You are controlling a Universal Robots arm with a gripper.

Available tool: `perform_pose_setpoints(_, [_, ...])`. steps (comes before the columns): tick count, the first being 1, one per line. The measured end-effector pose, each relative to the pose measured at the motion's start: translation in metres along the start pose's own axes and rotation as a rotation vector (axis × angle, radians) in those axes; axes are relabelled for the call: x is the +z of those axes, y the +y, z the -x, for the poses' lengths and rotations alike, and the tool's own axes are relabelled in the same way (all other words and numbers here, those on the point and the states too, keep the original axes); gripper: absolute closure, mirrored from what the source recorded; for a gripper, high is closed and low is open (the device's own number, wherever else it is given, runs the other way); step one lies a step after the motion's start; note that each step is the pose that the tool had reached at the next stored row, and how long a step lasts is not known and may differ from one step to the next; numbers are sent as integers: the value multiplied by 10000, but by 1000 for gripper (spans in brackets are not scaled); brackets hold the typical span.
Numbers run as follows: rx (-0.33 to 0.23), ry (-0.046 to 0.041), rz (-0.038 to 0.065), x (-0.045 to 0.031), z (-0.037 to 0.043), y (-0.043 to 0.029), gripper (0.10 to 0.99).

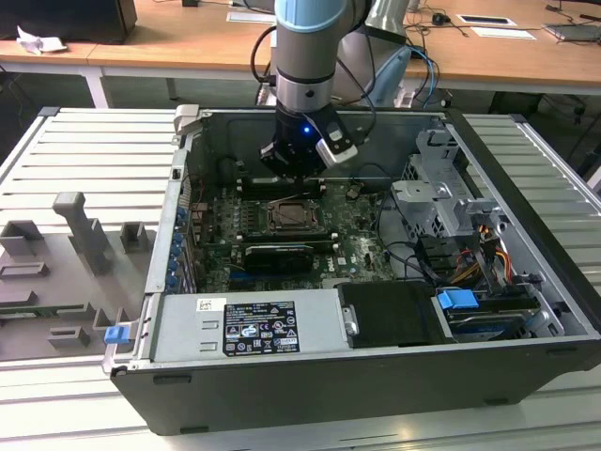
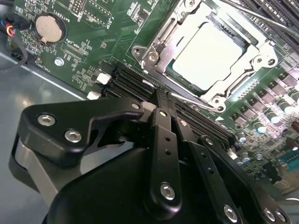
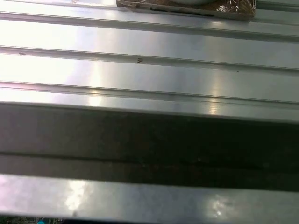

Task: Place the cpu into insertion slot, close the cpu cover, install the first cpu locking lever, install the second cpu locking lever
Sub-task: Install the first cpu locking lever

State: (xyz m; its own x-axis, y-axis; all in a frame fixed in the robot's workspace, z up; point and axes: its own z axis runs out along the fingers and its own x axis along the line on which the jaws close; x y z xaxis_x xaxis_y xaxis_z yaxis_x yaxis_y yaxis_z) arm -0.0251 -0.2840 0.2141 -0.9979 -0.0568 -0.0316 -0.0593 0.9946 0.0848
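My end effector (image 2: 161, 100) hangs inside the open computer case (image 1: 526, 376), its fingers (image 2: 161, 140) pressed together with nothing between them, the tips just beside the near edge of the insertion slot (image 2: 261, 58) in the second wrist view. In the exterior view I see the end effector (image 1: 293, 174) low over the green circuit board (image 1: 357, 230), just behind the insertion slot (image 1: 293, 218), with a small blue light glowing on the wrist above it.

The cpu (image 2: 203, 58) sits in the insertion slot, its pale silver top showing flat and square in the middle. The cpu cover (image 2: 180, 39) lies down around it as a silvery frame, the chip showing through its window. A thin metal locking lever (image 2: 194, 99) runs along the slot edge nearest my fingertips; I cannot tell whether it is hooked down. Another thin rod (image 2: 261, 16) crosses the far corner of the slot.

Long black memory slots (image 2: 128, 84) lie beneath the fingers, alongside the socket. A round coin battery (image 2: 49, 27) sits on the board well apart from the socket. The case stands on a ribbed metal worktop (image 1: 84, 160), and the first wrist view shows those pale ribs (image 3: 149, 42) beyond a dark band (image 3: 149, 140)
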Motion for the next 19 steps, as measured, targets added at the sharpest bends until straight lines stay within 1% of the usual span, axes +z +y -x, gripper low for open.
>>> perform_pose_setpoints(3, [127,-11,-8,17,11,-2,980])
perform_pose_setpoints(12, [130,-10,-19,84,20,-9,980])
perform_pose_setpoints(14, [130,-10,-44,93,21,-10,980])
perform_pose_setpoints(19, [131,-4,-181,102,23,-10,980])
